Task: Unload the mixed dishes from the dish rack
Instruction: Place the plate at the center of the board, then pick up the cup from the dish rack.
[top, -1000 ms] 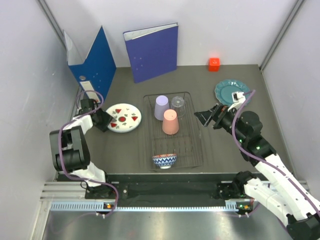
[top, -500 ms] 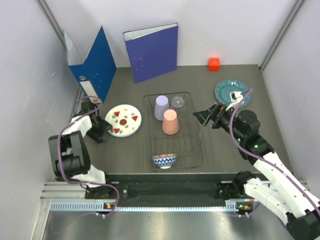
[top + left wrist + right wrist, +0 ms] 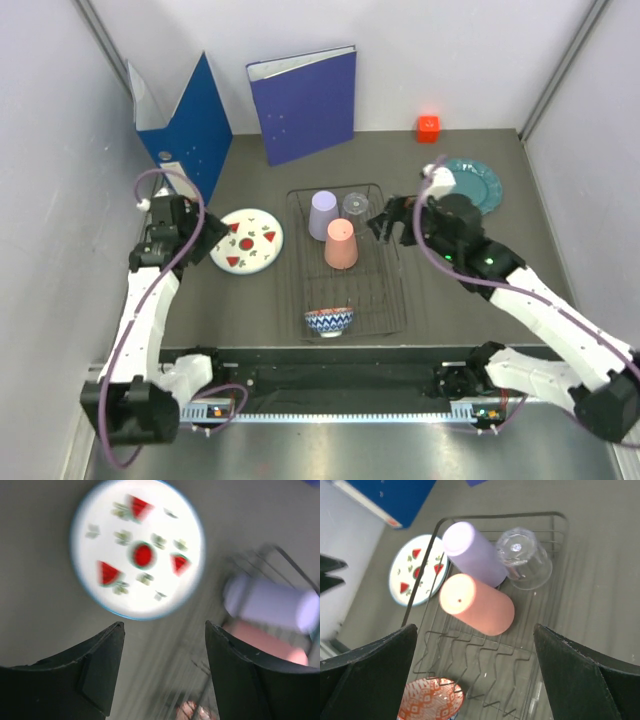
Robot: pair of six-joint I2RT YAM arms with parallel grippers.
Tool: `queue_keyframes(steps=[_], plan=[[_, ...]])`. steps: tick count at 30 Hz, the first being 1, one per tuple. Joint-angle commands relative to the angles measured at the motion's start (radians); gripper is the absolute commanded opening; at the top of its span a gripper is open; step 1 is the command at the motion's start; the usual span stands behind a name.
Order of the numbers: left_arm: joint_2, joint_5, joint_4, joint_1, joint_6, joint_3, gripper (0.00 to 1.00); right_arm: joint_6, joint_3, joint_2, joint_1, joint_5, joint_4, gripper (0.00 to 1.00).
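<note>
The black wire dish rack (image 3: 396, 290) holds an upside-down pink cup (image 3: 341, 244), a lavender cup (image 3: 323, 214), a clear glass tumbler (image 3: 356, 207) and a patterned bowl (image 3: 329, 321) at its near end. The white plate with red wedges (image 3: 248, 240) lies on the table left of the rack. The teal plate (image 3: 480, 180) lies at the right. My left gripper (image 3: 198, 236) is open and empty above the white plate's (image 3: 137, 550) near-left edge. My right gripper (image 3: 385, 222) is open and empty, above the rack's right side, looking down on the pink cup (image 3: 477, 605), the tumbler (image 3: 525, 557) and the bowl (image 3: 430, 700).
Two blue binders (image 3: 185, 120) (image 3: 305, 100) stand at the back left. A small red cube (image 3: 429, 126) sits at the back right. Grey walls close in both sides.
My right gripper has moved slightly left over the rack's right side. My left arm has lifted and drawn back from the white plate.
</note>
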Motion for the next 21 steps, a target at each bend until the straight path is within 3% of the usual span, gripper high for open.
queue_keyframes(steps=[1, 2, 8, 21], plan=[[-0.071, -0.005, 0.146, -0.182, 0.029, -0.03, 0.72, -0.165, 0.174, 0.129, 0.212, 0.279, -0.13, 1.0], [-0.061, -0.025, 0.144, -0.249, 0.03, -0.022, 0.72, -0.173, 0.188, 0.146, 0.235, 0.297, -0.136, 1.0], [-0.04, -0.132, 0.15, -0.369, 0.038, -0.027, 0.74, -0.187, 0.265, 0.299, 0.329, 0.38, -0.167, 1.0], [-0.112, -0.134, 0.156, -0.394, 0.066, -0.05, 0.76, -0.187, 0.372, 0.511, 0.34, 0.409, -0.138, 1.0]])
